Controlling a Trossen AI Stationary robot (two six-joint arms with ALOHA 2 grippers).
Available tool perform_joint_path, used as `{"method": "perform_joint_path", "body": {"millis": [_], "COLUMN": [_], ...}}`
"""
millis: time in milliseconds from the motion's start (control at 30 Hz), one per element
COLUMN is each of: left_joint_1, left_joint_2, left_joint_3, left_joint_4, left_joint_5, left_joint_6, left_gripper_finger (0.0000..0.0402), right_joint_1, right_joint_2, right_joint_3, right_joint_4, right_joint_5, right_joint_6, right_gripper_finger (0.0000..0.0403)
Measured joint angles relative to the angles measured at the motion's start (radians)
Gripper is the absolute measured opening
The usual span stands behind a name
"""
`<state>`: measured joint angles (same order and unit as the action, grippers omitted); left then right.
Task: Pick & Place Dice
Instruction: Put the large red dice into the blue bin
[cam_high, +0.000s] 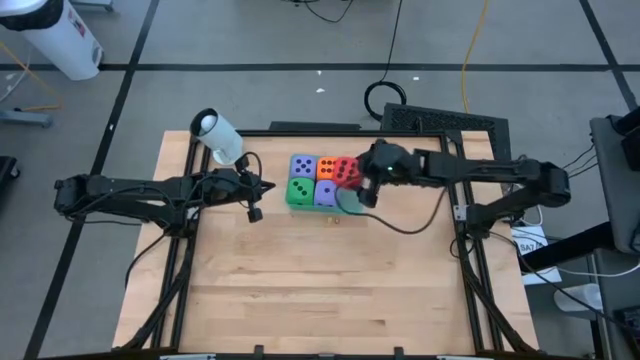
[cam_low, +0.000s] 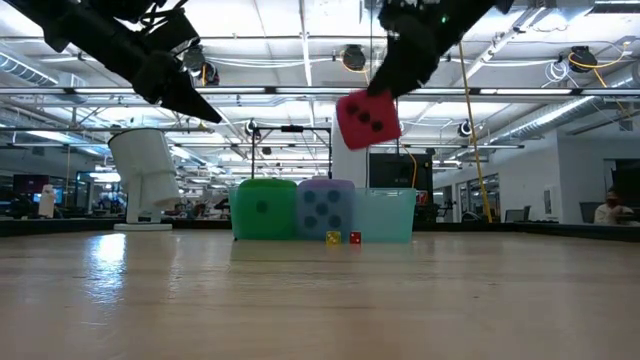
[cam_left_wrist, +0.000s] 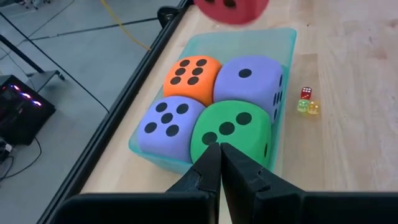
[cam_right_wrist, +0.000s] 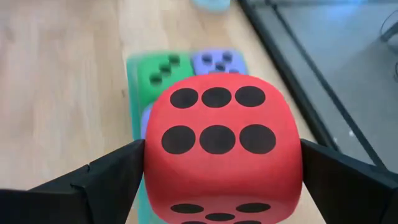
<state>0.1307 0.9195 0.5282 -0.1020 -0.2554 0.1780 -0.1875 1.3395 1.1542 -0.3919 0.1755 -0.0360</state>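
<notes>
1. Overhead, the right hand (cam_high: 358, 180) grips the red die (cam_high: 347, 171), fingers spread wide against two opposite faces; the die hangs in the air, clear of the table (cam_high: 330, 290).
2. The key relation: the teal tray (cam_left_wrist: 283, 134) lies directly below and slightly towards the left arm. Its free end sits under the die, so the coming move looks like a straight lowering.
3. Four dice already fill the tray: orange die (cam_left_wrist: 193, 76), green die (cam_left_wrist: 231, 129) and two purple dice (cam_left_wrist: 250, 79).
4. The left hand (cam_high: 255, 211) waits just beside the tray, clenched on nothing.
5. The low view alone shows the die's height above the tray; the left wrist view alone shows clearly three tiny dice (cam_left_wrist: 307, 103) on the table beside it.
</notes>
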Motion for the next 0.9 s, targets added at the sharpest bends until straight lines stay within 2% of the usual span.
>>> {"method": "perform_joint_path", "body": {"millis": [167,367,633,767,900], "left_joint_1": [0.000,0.000,0.000,0.000,0.000], "left_joint_2": [0.000,0.000,0.000,0.000,0.000], "left_joint_3": [0.000,0.000,0.000,0.000,0.000], "left_joint_4": [-0.001,-0.009,-0.010,-0.010,-0.010], "left_joint_5": [-0.003,-0.004,-0.004,-0.005,-0.005], "left_joint_6": [-0.002,-0.003,-0.002,-0.003,-0.002], "left_gripper_finger": [0.0024,0.0024,0.0024,0.0024,0.0024], "right_joint_1": [-0.016,-0.016,-0.016,-0.016,-0.014], "right_joint_2": [0.071,0.124,0.152,0.167,0.177], "right_joint_3": [-0.001,-0.001,0.000,0.000,0.000], "right_joint_4": [-0.064,-0.051,-0.087,-0.072,-0.029], "right_joint_5": [-0.046,-0.076,-0.100,-0.151,-0.155], "right_joint_6": [-0.050,-0.102,-0.123,-0.123,-0.125], "right_gripper_finger": [0.0393,0.0393,0.0393,0.0393,0.0393]}}
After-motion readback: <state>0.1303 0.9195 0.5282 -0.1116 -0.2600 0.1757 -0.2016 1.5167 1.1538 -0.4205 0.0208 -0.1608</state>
